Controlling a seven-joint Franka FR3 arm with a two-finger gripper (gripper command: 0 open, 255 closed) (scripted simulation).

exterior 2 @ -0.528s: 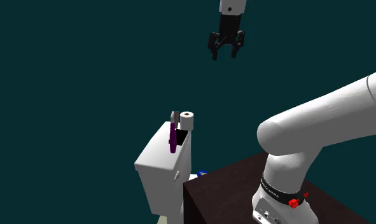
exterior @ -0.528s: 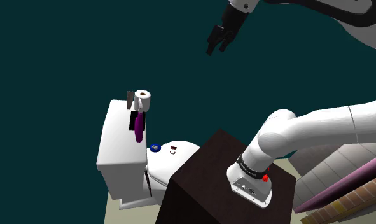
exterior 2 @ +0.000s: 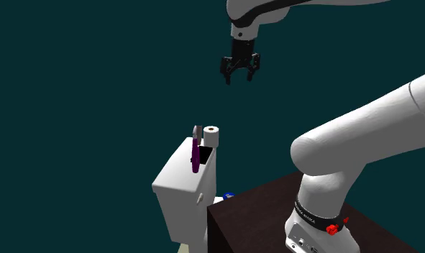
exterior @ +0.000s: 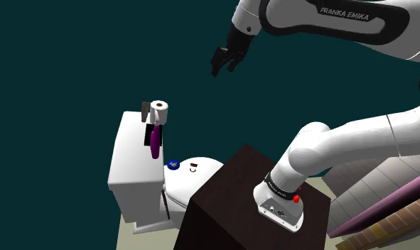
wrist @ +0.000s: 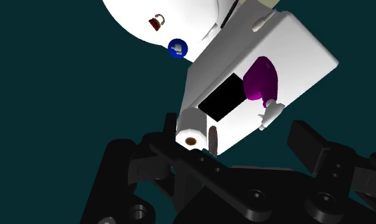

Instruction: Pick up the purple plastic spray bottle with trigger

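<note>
Bathroom of a home. A white toilet (exterior: pixel 174 192) stands before a plain dark teal backdrop. A roll of toilet paper (exterior: pixel 159 111) rests on its tank (exterior: pixel 130 160), and the closed lid (exterior: pixel 201 170) lies just beside the dark stand (exterior: pixel 233 195).

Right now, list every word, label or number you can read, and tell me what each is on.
"FRANKA EMIKA": on the arm, upper dark part.
Black band round the arm's foot: lettering too small to read.
Purple bottle, toilet: no text seen.
</note>
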